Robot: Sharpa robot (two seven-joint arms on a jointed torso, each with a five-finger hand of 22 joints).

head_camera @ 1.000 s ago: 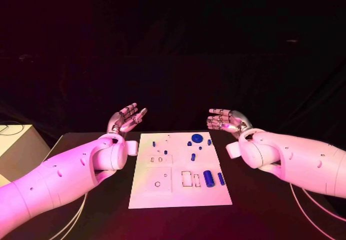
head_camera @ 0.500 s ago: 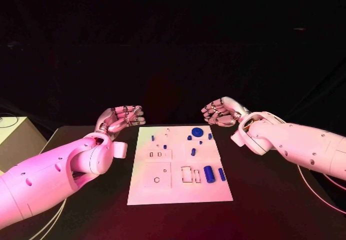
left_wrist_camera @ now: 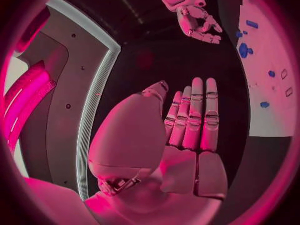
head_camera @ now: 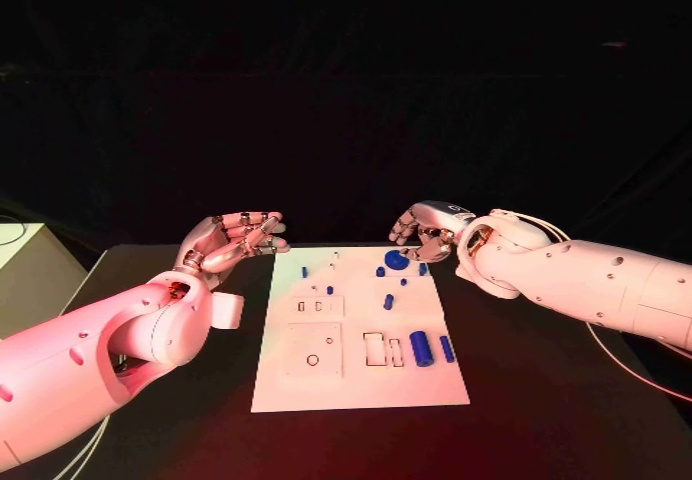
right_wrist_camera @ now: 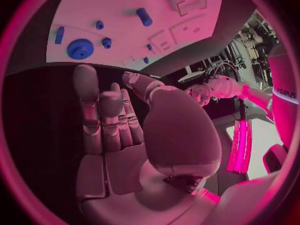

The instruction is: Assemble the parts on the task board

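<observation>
The black table [head_camera: 548, 400] carries the white rectangular task board [head_camera: 361, 385] in its middle, the board's long axis running away from the robot toward the table's far edge. In the right wrist view the board [right_wrist_camera: 119, 5] is cut off by the circle's rim, so only its far part is seen there.

The left silver hand [head_camera: 231, 240] hangs above the table just off the board's far left corner, holding nothing. From the head its fingers look curled in toward the palm, while the left wrist view shows the same hand [left_wrist_camera: 187, 130] with fingers laid straight and close together — whether it is open or closed cannot be told. The right silver hand [head_camera: 430, 232] hovers over the board's far right corner, fingers bent downward and empty; its fingertips are visible below the knuckles in the head view.

On the board, the big blue cylinder [head_camera: 420, 348] lies near the right edge, its long axis along the board's length. The round blue toothed disc [head_camera: 395, 260] lies flat at the far end, just beneath the right hand — its teeth are clear only from the right wrist [right_wrist_camera: 80, 49]. The smaller blue pegs are plain to see.
</observation>
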